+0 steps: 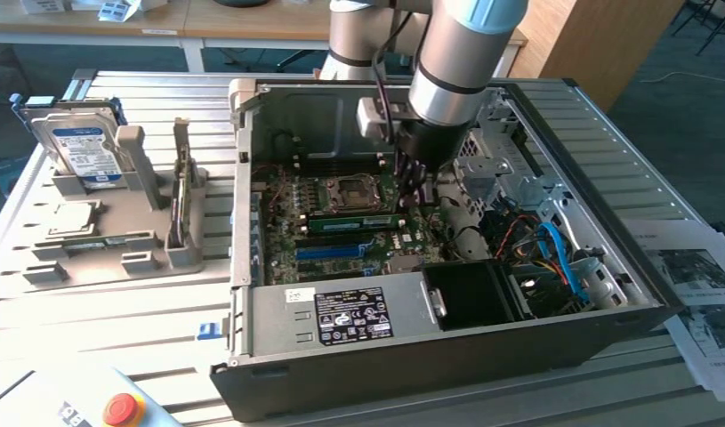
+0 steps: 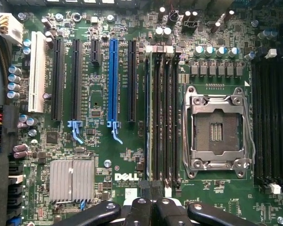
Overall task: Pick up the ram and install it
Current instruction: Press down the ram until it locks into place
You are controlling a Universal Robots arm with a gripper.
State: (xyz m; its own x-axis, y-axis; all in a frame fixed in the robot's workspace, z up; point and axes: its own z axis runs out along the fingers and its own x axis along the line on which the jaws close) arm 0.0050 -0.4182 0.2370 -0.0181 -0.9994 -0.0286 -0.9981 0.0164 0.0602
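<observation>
The ram is a long green stick standing edge-up in a memory slot of the motherboard, inside the open computer case. In the wrist view the ram appears as a pale thin strip in the slot closest to the black expansion slots. My gripper reaches down into the case just beyond the ram. Its fingers are shut, with nothing visible between them. In the wrist view the gripper sits over one end of the memory slots. Whether it touches the ram I cannot tell.
Beside the memory slots lies the empty CPU socket, with a blue expansion slot on their other side. On the exterior view's left, a grey fixture holds a hard drive and an upright thin board. Cables crowd the case's right.
</observation>
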